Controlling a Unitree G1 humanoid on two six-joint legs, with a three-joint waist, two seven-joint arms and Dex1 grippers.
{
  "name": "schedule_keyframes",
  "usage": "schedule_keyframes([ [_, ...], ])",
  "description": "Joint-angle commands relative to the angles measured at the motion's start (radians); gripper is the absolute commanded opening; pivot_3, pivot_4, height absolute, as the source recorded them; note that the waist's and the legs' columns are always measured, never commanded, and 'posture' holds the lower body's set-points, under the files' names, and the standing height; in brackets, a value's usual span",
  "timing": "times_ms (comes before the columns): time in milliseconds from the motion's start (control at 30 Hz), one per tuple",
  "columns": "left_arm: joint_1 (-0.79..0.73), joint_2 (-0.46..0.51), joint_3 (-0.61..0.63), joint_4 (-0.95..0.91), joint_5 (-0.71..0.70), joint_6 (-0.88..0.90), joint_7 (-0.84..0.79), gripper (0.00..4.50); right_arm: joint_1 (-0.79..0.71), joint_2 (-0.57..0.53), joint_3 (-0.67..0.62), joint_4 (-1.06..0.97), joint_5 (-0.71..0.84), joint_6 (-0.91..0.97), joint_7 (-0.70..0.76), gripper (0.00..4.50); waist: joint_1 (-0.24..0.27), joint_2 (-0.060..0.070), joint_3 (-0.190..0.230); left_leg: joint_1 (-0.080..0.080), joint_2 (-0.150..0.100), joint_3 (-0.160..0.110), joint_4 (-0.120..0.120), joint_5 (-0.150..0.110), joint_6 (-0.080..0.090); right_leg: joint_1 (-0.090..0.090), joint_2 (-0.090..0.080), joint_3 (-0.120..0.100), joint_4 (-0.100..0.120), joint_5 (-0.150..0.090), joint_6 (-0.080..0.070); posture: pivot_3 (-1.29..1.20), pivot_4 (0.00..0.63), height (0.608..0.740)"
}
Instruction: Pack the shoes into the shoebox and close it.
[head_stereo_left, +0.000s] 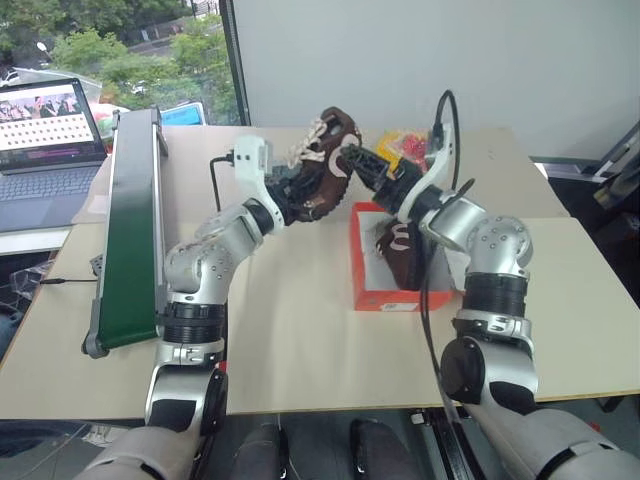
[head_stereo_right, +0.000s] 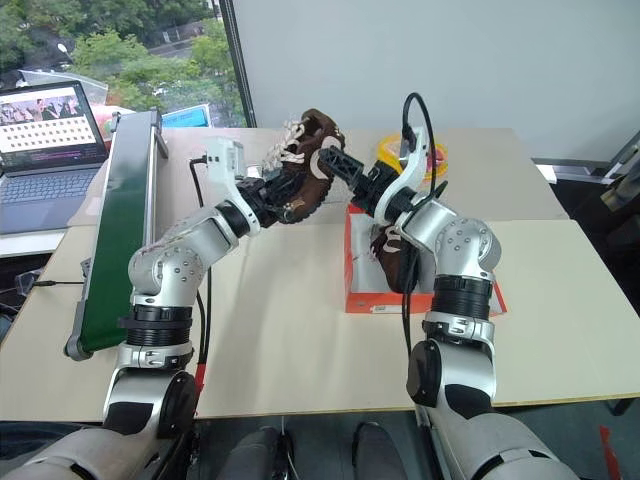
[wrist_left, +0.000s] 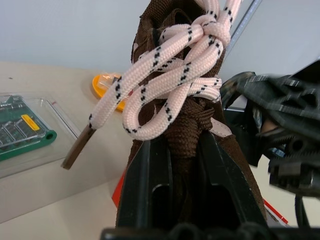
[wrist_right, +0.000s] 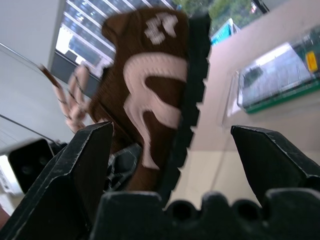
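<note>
My left gripper (wrist_left: 182, 165) is shut on a dark brown shoe (head_stereo_left: 325, 150) with pale speckled laces and holds it in the air over the table's middle. My right gripper (wrist_right: 180, 145) stands open right beside that shoe, its fingers on either side of the sole and the white side marking without gripping. A second brown shoe (head_stereo_left: 400, 250) with a white marking lies inside the orange-red shoebox (head_stereo_left: 372, 290), which sits open on the table under my right forearm. The arm hides much of the box.
A green conveyor belt (head_stereo_left: 130, 230) runs along the table's left side, with a laptop (head_stereo_left: 45, 140) beyond it. A yellow plate with red pieces (head_stereo_right: 435, 150) sits behind the box. A clear tray with a green case of small tools lies left of the plate.
</note>
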Motion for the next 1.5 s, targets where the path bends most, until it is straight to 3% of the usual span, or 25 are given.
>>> schedule_keyframes([
  [33, -0.043, -0.031, -0.007, -0.021, -0.012, -0.015, -0.004, 0.09, -0.014, 0.003, -0.007, -0.069, 0.050, 0.007, -0.009, 4.50, 0.003, 0.000, 0.000, 0.000, 0.000, 0.000, 0.000, 0.000, 0.000, 0.000, 0.000, 0.000, 0.000, 0.000, 0.000, 0.00, 0.150, 0.740],
  [100, -0.041, -0.045, -0.016, -0.023, -0.009, -0.013, -0.005, 0.09, -0.012, 0.004, -0.005, -0.074, 0.057, 0.007, -0.015, 4.50, 0.004, 0.000, 0.000, 0.000, 0.000, 0.000, 0.000, 0.000, 0.000, 0.000, 0.000, 0.000, 0.000, 0.000, 0.000, 0.00, 0.150, 0.740],
  [200, -0.047, -0.061, -0.018, -0.020, -0.009, -0.014, -0.002, 0.09, -0.008, 0.006, -0.007, -0.077, 0.066, 0.002, -0.025, 3.77, 0.004, 0.000, 0.000, 0.000, 0.000, 0.000, 0.000, 0.000, 0.000, 0.000, 0.000, 0.000, 0.000, 0.000, 0.000, 0.00, 0.150, 0.740],
  [500, -0.051, -0.054, 0.000, -0.014, -0.006, -0.005, 0.012, 0.09, -0.029, 0.007, -0.037, -0.067, 0.089, -0.013, -0.057, 0.78, 0.004, 0.000, 0.000, 0.000, 0.000, 0.000, 0.000, 0.000, 0.000, 0.000, 0.000, 0.000, -0.001, 0.000, 0.000, 0.00, 0.150, 0.740],
  [533, -0.046, -0.048, 0.007, -0.016, -0.009, -0.004, 0.009, 0.09, -0.035, 0.004, -0.041, -0.058, 0.086, -0.019, -0.064, 0.62, 0.004, 0.000, 0.000, 0.000, 0.000, 0.000, 0.000, 0.000, 0.000, 0.000, 0.000, 0.000, -0.001, 0.000, 0.000, 0.00, 0.150, 0.740],
  [567, -0.043, -0.045, 0.010, -0.017, -0.011, -0.005, 0.008, 1.05, -0.039, 0.001, -0.044, -0.052, 0.085, -0.023, -0.069, 0.45, 0.004, 0.000, 0.000, 0.000, 0.000, 0.000, 0.000, 0.000, 0.000, 0.000, 0.000, 0.000, -0.001, 0.000, 0.000, 0.00, 0.150, 0.740],
  [600, -0.038, -0.043, 0.016, -0.017, -0.015, -0.005, 0.006, 1.17, -0.042, -0.001, -0.047, -0.046, 0.085, -0.028, -0.075, 0.43, 0.004, 0.000, 0.000, 0.000, 0.000, 0.000, 0.000, 0.000, 0.000, 0.000, 0.000, 0.000, -0.001, 0.000, 0.000, 0.00, 0.150, 0.740],
  [633, -0.033, -0.041, 0.024, -0.018, -0.023, -0.002, 0.004, 1.78, -0.046, -0.005, -0.050, -0.039, 0.084, -0.031, -0.078, 0.41, 0.004, 0.000, 0.000, 0.000, 0.000, 0.000, 0.000, 0.000, 0.001, 0.000, 0.000, 0.000, -0.001, 0.000, 0.000, 0.00, 0.150, 0.740],
  [867, -0.025, 0.003, 0.068, -0.014, -0.028, 0.011, 0.025, 4.41, -0.074, -0.056, -0.049, 0.001, 0.063, -0.049, -0.082, 0.38, 0.004, 0.000, 0.000, 0.000, 0.000, 0.000, 0.000, 0.000, 0.001, 0.000, 0.000, 0.000, -0.001, 0.000, 0.000, 0.00, 0.150, 0.740],
  [1067, 0.008, 0.086, 0.105, -0.011, -0.011, -0.003, 0.032, 4.50, -0.102, -0.318, 0.151, 0.084, -0.111, -0.042, 0.115, 0.38, 0.006, 0.000, 0.000, 0.000, 0.000, 0.000, 0.000, -0.001, 0.002, 0.000, 0.000, 0.000, -0.002, 0.000, 0.000, 0.00, 0.150, 0.740],
  [1200, 0.030, 0.092, 0.109, -0.022, -0.007, -0.009, 0.041, 4.50, -0.086, -0.424, 0.233, 0.186, -0.164, -0.036, 0.289, 0.38, 0.007, 0.000, 0.000, -0.001, 0.000, 0.000, 0.000, -0.004, 0.007, 0.001, 0.000, 0.000, -0.003, 0.000, 0.000, 0.00, 0.150, 0.740],
  [1500, 0.065, 0.090, 0.083, -0.063, 0.007, -0.010, 0.049, 4.50, -0.074, -0.488, 0.347, 0.399, -0.301, -0.110, 0.537, 0.38, 0.006, 0.000, 0.000, 0.000, -0.001, 0.001, 0.000, -0.003, 0.006, 0.001, 0.000, 0.001, -0.004, 0.000, 0.001, 0.00, 0.150, 0.740],
])
